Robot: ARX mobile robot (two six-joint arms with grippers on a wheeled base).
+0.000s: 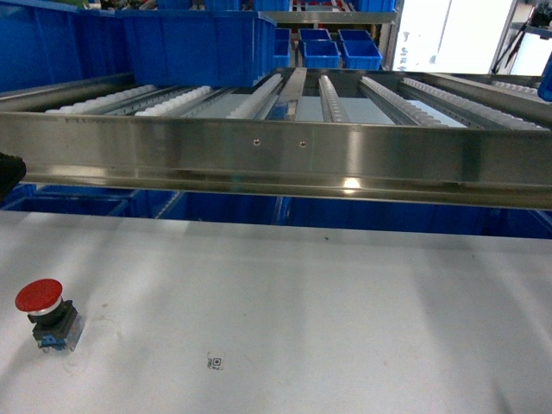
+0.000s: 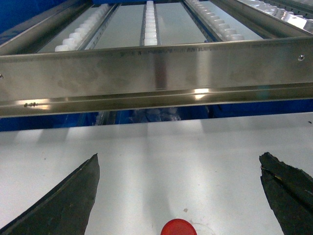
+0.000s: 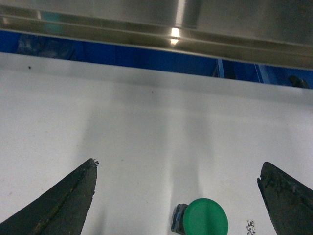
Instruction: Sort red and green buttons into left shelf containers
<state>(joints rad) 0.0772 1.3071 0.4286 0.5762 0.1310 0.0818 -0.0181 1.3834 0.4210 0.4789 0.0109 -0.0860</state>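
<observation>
The left gripper (image 2: 178,191) is held wide above the red button (image 2: 178,228); the right gripper (image 3: 178,188) is held wide above the green button (image 3: 208,216).

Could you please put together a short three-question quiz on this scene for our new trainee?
1. True or false: the red button lies on the white table.
2. Which wrist view shows the green button: A left, B right?
3. Fill in: both grippers' fingers are spread ____.

Key: 1 true; 2 B; 3 open, with the left gripper and right gripper holding nothing.
</observation>
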